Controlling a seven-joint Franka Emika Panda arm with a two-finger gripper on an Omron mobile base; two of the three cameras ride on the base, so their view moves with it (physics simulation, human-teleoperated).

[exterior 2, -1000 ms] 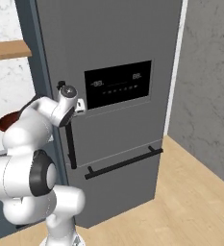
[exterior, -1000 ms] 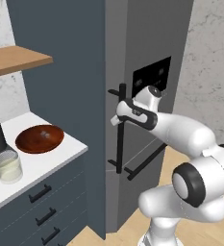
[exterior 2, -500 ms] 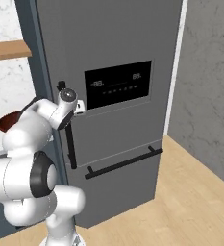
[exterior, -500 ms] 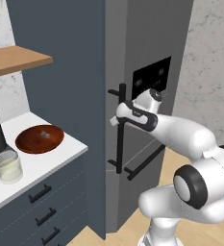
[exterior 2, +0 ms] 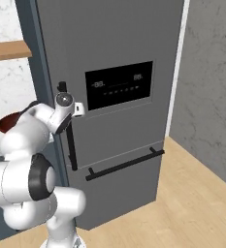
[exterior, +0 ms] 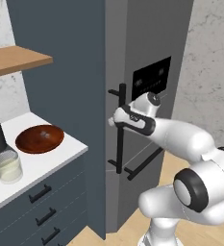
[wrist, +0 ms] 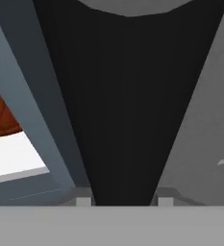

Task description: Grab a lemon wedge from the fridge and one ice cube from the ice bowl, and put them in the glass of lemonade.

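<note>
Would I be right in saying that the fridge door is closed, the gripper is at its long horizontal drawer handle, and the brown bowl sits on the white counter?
Not quite: the gripper is at the fridge's long vertical handle, not the horizontal drawer handle lower down, as the left base view shows. The door is closed, and the brown bowl does sit on the white counter.

The end effector (exterior: 117, 120) has narrowed since a second ago: its jaws, wide apart then, now sit closed in against the long black vertical handle (exterior: 120, 129) of the fridge (exterior 2: 119, 38). In the hand view the handle (wrist: 123, 110) runs between the two fingertips (wrist: 83, 201), one on each side.
</note>
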